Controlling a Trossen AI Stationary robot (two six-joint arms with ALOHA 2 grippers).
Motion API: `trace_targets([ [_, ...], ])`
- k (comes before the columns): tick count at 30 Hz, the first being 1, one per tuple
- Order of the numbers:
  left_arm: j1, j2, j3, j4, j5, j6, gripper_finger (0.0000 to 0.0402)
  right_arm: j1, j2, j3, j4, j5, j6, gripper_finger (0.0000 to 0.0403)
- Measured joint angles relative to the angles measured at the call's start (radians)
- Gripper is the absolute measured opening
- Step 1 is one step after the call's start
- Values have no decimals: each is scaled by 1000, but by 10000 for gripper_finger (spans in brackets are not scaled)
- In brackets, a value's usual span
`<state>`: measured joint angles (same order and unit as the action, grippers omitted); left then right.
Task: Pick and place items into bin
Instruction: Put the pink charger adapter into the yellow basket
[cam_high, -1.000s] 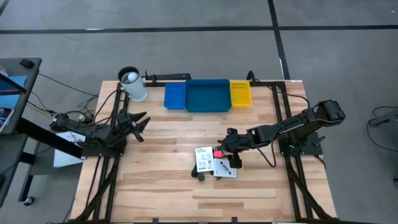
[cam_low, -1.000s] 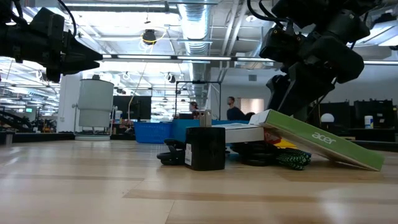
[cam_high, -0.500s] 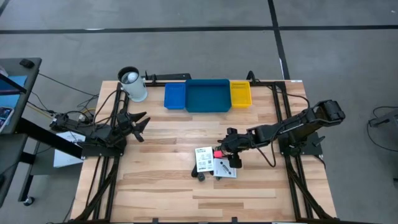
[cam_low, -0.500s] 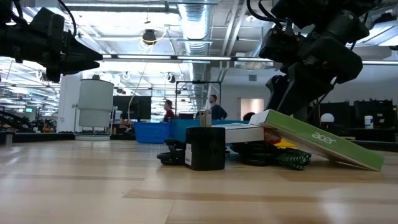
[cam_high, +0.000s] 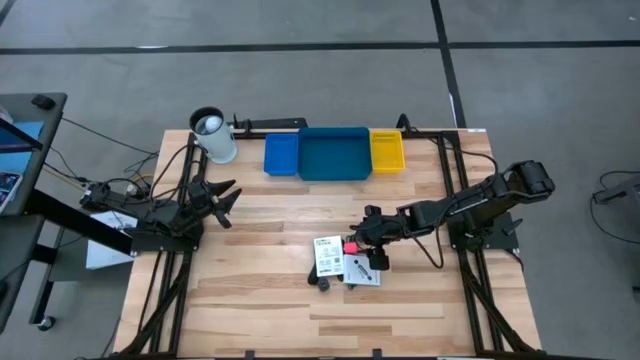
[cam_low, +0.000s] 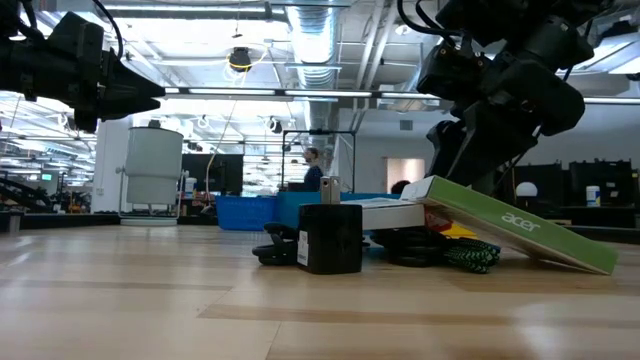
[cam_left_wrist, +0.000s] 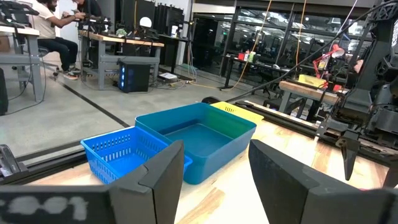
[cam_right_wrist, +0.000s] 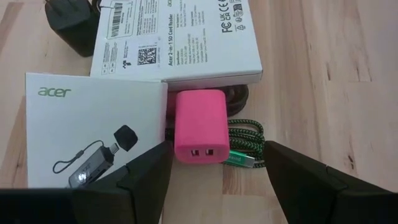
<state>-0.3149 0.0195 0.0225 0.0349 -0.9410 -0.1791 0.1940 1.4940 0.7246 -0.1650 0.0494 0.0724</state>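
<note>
The items lie in a small heap at the table's middle: two white printed packets (cam_high: 328, 258) (cam_right_wrist: 177, 37), a red block (cam_right_wrist: 200, 134) on a green braided cable (cam_right_wrist: 245, 140), and a black piece (cam_low: 330, 238). One packet (cam_low: 510, 225) leans tilted on the heap. My right gripper (cam_right_wrist: 217, 186) hangs open, slanting down over the red block, its fingers on either side of it and apart from it. My left gripper (cam_high: 225, 200) waits open and level at the table's left. The bin, a wide blue tray (cam_high: 334, 153) between a small blue tray (cam_high: 281, 154) and a yellow tray (cam_high: 387, 150), stands at the far edge.
A white-and-black cylindrical cup (cam_high: 212, 135) stands at the far left, beside the small blue tray. Bare wood lies between the heap and the trays and along the near edge. People move in the room behind the table.
</note>
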Motion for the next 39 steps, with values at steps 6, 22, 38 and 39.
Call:
trace_targets([
  [6,0,0,0,0,0,0,171,0,30,0,21,-7,-2,248],
  [22,0,0,0,0,0,0,171,-27,96,5,87,-68,-19,248],
  [38,0,0,0,0,0,0,171,-33,95,5,87,-74,-17,138],
  [39,0,0,0,0,0,0,171,-33,95,5,87,-74,-11,138],
])
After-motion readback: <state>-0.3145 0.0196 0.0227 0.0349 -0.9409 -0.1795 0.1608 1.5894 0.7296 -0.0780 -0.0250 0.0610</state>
